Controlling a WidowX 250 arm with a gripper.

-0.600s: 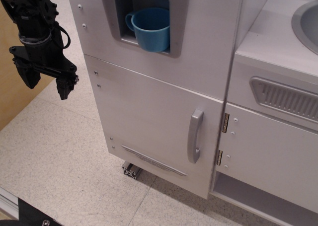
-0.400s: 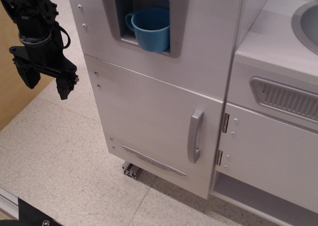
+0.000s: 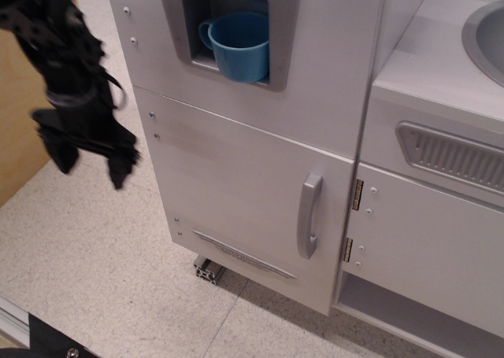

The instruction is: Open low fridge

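Note:
The low fridge [image 3: 236, 185] is a large white door panel, shut, with a vertical grey curved handle [image 3: 309, 215] near its right edge, a thin grey vent strip [image 3: 242, 254] along the bottom and silver hinge screws on the left. My black gripper [image 3: 93, 166] hangs at the left, blurred by motion, fingers pointing down and spread apart, holding nothing. It is well left of the door and far from the handle.
Above the door is a white panel with a grey-framed recess holding a blue cup [image 3: 239, 45]. At right stand a cabinet door with a ribbed grey vent [image 3: 453, 155] and a sink rim [image 3: 484, 39]. A wooden board [image 3: 20, 130] is at far left. Speckled floor lies below.
My gripper has moved down and a little right, toward the fridge's left side, and is now motion-blurred. The door has not moved.

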